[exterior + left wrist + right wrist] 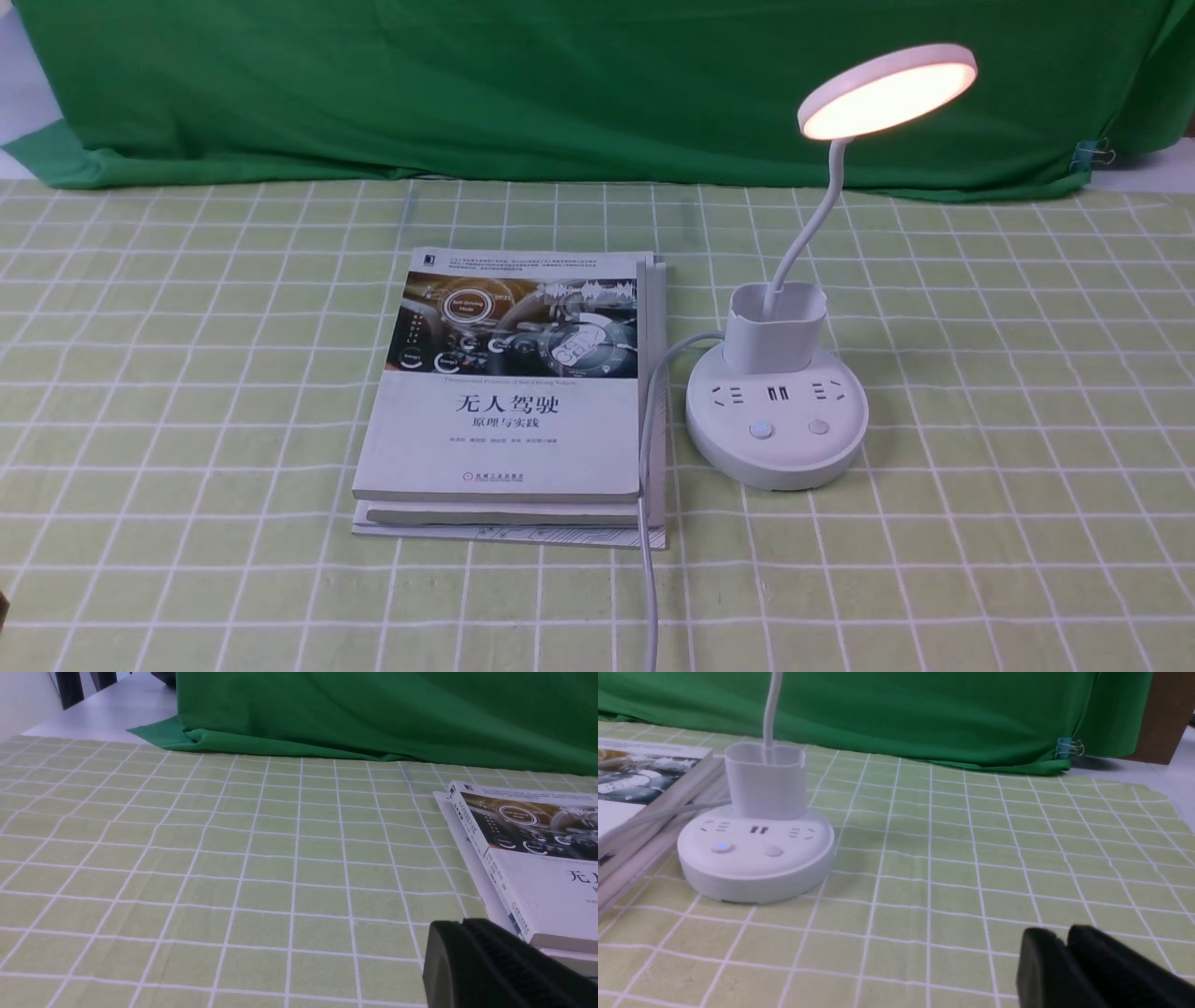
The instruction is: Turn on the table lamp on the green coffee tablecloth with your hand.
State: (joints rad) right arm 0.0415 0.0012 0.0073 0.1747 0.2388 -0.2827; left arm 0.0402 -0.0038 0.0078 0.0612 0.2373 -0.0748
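Observation:
The white table lamp (777,411) stands right of centre on the pale green checked tablecloth (980,392). Its round disc head (887,91) glows warm. Its left button (763,429) shows a faint blue light and its right button (819,427) is plain. The lamp base also shows in the right wrist view (756,854), with the blue-lit button (722,847). No arm shows in the front view. My right gripper (1064,939) is part open and empty, low over the cloth, well apart from the base. My left gripper (462,926) is shut and empty beside the books.
A stack of books (513,401) lies left of the lamp, also in the left wrist view (528,858). The lamp's white cord (647,523) runs along the books' right edge toward the front. A dark green backdrop cloth (560,84) hangs at the back.

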